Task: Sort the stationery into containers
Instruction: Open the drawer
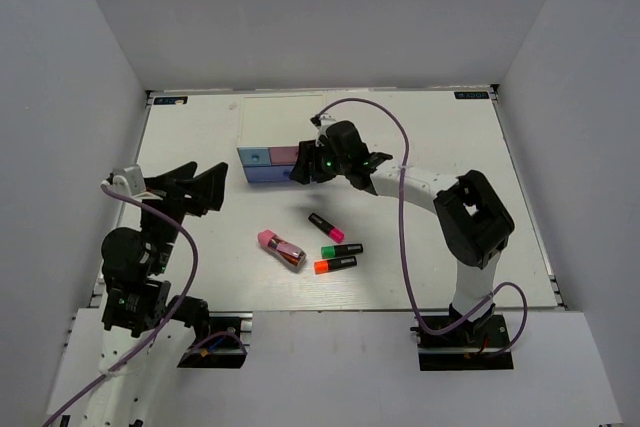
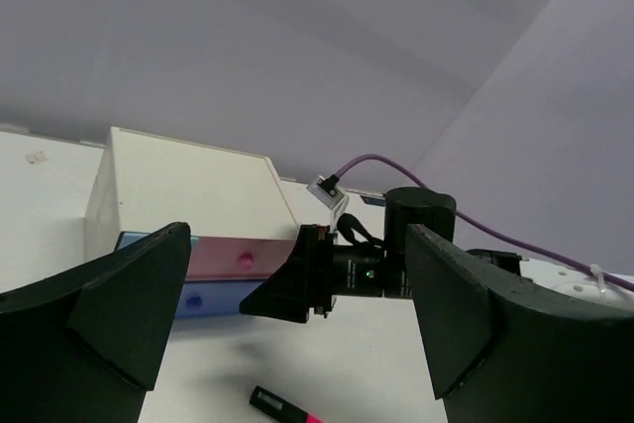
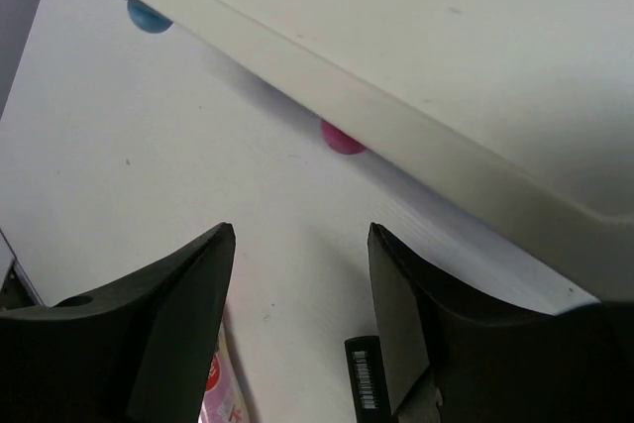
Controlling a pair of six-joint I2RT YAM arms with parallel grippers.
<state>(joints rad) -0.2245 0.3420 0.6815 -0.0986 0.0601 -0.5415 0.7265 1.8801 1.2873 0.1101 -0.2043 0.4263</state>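
The drawer unit [image 1: 272,123] stands at the back centre, showing a light blue drawer [image 1: 253,157], a pink drawer [image 1: 284,155] and a periwinkle drawer [image 1: 266,175], all pushed in. My right gripper [image 1: 303,169] sits open right at the drawer fronts, with nothing between its fingers; the pink knob [image 3: 343,138] is just ahead of it. On the table lie a pink-ended marker [image 1: 326,227], a green-ended marker [image 1: 342,249], an orange-ended marker [image 1: 335,265] and a pink-capped, see-through tube [image 1: 282,249]. My left gripper [image 1: 205,185] hangs open and empty, left of the items.
White walls close in the table [image 1: 440,147] on the left, back and right. The right arm's purple cable [image 1: 395,137] loops above the table right of the drawer unit. The right arm's elbow [image 1: 472,217] stands right of the markers.
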